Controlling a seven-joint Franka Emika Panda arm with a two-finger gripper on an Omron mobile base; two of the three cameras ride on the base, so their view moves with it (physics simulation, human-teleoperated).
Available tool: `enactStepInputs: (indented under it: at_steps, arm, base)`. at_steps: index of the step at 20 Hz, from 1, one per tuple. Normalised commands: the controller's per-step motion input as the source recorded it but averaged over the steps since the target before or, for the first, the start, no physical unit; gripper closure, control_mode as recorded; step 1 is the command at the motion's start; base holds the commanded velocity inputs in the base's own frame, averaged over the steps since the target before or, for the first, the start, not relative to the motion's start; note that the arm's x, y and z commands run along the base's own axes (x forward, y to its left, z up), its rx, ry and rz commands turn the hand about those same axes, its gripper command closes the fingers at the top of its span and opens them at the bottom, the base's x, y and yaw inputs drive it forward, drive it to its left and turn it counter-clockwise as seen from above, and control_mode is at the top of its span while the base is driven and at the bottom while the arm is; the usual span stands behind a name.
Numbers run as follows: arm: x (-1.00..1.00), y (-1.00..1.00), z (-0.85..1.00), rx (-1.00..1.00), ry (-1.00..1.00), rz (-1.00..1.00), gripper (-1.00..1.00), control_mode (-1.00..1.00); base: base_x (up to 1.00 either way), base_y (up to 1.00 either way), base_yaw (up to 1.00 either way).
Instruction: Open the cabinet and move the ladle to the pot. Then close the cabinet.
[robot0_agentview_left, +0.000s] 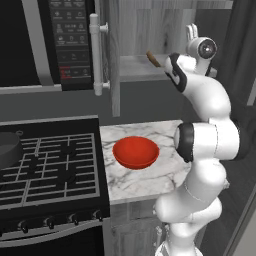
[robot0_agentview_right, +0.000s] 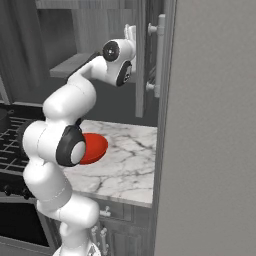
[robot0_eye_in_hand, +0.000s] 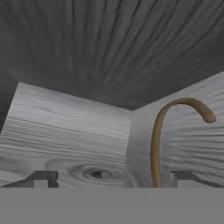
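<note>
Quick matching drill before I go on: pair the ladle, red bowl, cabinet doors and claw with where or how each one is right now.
Things:
1. ladle
2. red bowl
3. cabinet doors
4. claw

States:
A. on the marble counter
B. swung open
C. inside the cabinet on the shelf
D. open, holding nothing

Pairs: 1-C, 2-A, 3-B, 4-D

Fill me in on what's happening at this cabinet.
The cabinet stands open and the arm has reached inside. In the hand view the end effector is open, holding nothing, with the ladle just between its fingertips, toward one side. The red bowl sits on the marble counter below.
</note>
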Motion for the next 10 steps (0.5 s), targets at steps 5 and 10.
enactStepInputs:
  at_steps: [5, 10]
  arm:
    - [0.22, -0.09, -0.02, 0.08, 0.00, 0.03, -1.00, -1.00]
    - [0.21, -0.08, -0.03, 0.08, 0.00, 0.03, -1.00, -1.00]
  base:
    - [0.00, 0.00, 0.00]
    - [0.00, 0.00, 0.00]
